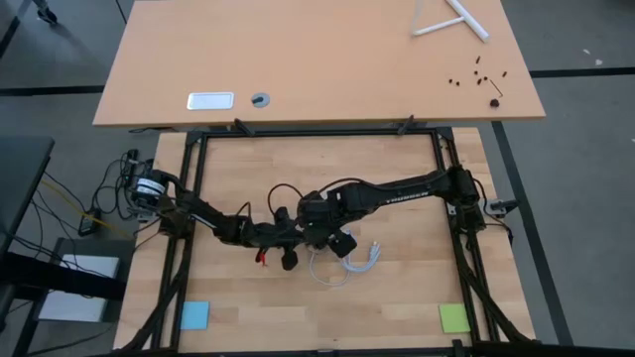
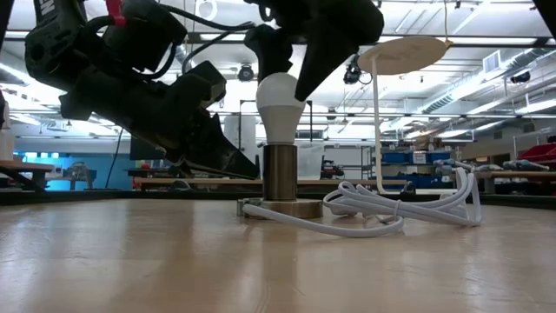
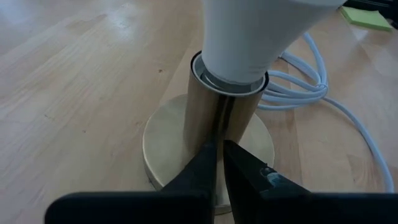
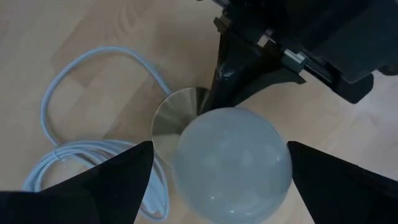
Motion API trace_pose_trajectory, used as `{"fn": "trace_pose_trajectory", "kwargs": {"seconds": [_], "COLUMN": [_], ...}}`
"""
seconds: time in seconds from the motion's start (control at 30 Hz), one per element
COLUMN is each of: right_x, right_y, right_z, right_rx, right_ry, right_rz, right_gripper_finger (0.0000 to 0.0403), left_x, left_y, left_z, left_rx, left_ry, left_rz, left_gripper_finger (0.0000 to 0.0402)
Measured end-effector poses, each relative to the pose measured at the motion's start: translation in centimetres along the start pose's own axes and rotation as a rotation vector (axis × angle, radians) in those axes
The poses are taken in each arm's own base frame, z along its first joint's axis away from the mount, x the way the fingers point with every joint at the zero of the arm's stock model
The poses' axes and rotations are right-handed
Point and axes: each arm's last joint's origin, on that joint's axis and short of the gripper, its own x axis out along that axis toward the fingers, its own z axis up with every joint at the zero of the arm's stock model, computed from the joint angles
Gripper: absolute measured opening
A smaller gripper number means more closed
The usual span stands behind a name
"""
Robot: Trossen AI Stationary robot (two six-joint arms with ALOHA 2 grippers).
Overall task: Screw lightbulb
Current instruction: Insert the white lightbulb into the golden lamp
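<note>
The small white frosted lightbulb (image 2: pixel 280 105) stands upright in the tall brushed-metal socket tube (image 2: pixel 280 172), which rises from a round brass-coloured base disc (image 3: pixel 163 144) on the pale wooden worktop (image 2: pixel 130 261). Above it hangs the right claw (image 4: pixel 214 163), fingers spread wide, one dark finger (image 4: pixel 93 186) on each side of the bulb's dome and clear of the glass in the right wrist view. Down low, the left claw (image 3: pixel 221 165) has its two fingers pressed close together, tips right against the metal tube just under the bulb's neck; whether they truly pinch it, I cannot tell. A coiled white cord (image 2: pixel 408 204) lies just beside the base disc. In the high view both dark arms meet mid-worktop, and a blue sticky note (image 1: pixel 194 314) and a green sticky note (image 1: pixel 454 317) sit near the front corners.
</note>
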Motion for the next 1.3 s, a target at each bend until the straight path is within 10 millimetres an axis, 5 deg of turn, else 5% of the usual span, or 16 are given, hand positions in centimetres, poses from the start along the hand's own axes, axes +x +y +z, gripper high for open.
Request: {"fn": "trace_pose_trajectory", "kwargs": {"seconds": [0.23,0.63,1.3], "right_x": [0.5,1.4,1.9], "right_y": [-0.2,-0.8,-2.9], "right_z": [-0.1,-0.5,-2.3], "right_rx": [-0.016,0.082,0.507], "right_ry": [0.011,0.038,-0.010], "right_rz": [0.008,0.001,0.135], "right_gripper_finger": [0.0363,0.0264,0.0269], "left_x": [0.0,0.0,0.0], "left_y": [0.0,0.0,0.0], "left_z": [0.0,0.0,-0.2], "left_rx": [-0.001,-0.003,-0.002], "left_ry": [0.000,0.004,0.013], "left_rz": [0.000,0.001,0.003], "left_gripper_finger": [0.0035,0.0035,0.0035]}}
